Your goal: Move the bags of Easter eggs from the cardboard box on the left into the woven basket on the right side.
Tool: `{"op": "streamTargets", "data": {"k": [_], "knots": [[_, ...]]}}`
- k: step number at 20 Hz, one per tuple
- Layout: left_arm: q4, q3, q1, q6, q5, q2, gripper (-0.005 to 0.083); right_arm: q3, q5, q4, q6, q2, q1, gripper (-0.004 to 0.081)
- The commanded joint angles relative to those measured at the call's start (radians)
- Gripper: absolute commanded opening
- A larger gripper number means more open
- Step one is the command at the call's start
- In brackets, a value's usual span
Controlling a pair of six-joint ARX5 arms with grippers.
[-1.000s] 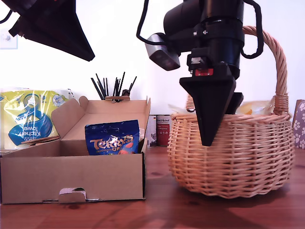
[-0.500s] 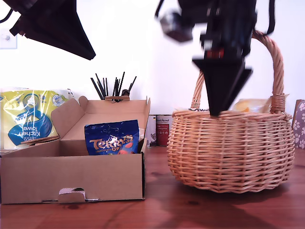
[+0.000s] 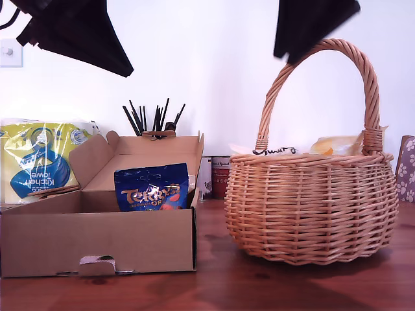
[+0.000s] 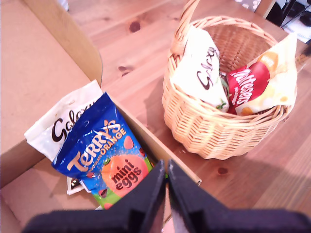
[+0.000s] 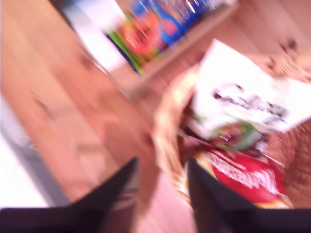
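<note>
While box [image 4: 43, 73] holds two bags, basket [image 4: 214, 131] three

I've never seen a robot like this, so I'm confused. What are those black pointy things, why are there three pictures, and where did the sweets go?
The black pointy shapes are my two end effectors, the pincers at the ends of my arms. One picture comes from a camera standing on the table. The other two come from small cameras riding on the arms.

My first end effector is shut and holds nothing. It hangs over the box, where a blue bag and a white bag lie.

My second end effector is open and empty, above the basket. Its picture is blurry. The basket already holds a white bag, a red one and a yellow one.

Behind the box stands a kitchen towel pack.
</note>
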State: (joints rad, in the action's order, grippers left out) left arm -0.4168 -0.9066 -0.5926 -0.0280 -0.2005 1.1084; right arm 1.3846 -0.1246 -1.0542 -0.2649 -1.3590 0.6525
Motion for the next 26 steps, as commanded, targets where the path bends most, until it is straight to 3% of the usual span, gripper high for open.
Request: {"op": "streamTargets", "data": {"k": [1, 6, 11, 15, 18, 21, 22, 23, 24, 25, 26], "knots": [[0.018, 0.013, 0.010, -0.005, -0.001, 0.002, -0.0019, -0.002, -0.005, 0.048, 0.052, 0.014, 0.019, -0.0013], [0.049, 0.013, 0.038, 0.024, -0.001, 0.002, -0.0019, -0.163, 0.129, 0.249, 0.160, 0.161, 0.084, -0.0013], [0.051, 0.013, 0.054, 0.064, -0.001, 0.002, -0.0019, -0.316, 0.229, 0.356, 0.215, 0.405, 0.045, -0.0013], [0.053, 0.013, 0.054, 0.126, -0.001, 0.003, -0.0019, -0.376, 0.238, 0.308, 0.243, 0.614, -0.034, -0.0013], [0.051, 0.013, 0.062, 0.158, -0.001, 0.005, -0.0019, -0.377, 0.228, 0.191, 0.268, 0.721, -0.046, -0.0013], [0.051, 0.013, 0.085, 0.224, -0.002, 0.029, -0.0007, -0.377, 0.204, 0.151, 0.272, 0.764, -0.046, -0.0013], [0.052, 0.013, 0.092, 0.248, -0.002, 0.045, 0.0079, -0.377, 0.200, 0.149, 0.272, 0.764, -0.046, -0.0013], [0.056, 0.013, 0.098, 0.249, 0.000, 0.063, 0.0308, -0.377, 0.195, 0.145, 0.272, 0.762, -0.046, -0.0013], [0.061, 0.013, 0.106, 0.268, 0.017, 0.084, 0.0593, -0.377, 0.185, 0.142, 0.271, 0.760, -0.046, -0.0013], [0.072, 0.013, 0.115, 0.312, 0.037, 0.107, 0.0794, -0.377, 0.180, 0.142, 0.269, 0.753, -0.046, -0.0013], [0.097, 0.013, 0.122, 0.367, 0.032, 0.135, 0.0772, -0.377, 0.175, 0.142, 0.265, 0.750, -0.046, -0.0013]]}}
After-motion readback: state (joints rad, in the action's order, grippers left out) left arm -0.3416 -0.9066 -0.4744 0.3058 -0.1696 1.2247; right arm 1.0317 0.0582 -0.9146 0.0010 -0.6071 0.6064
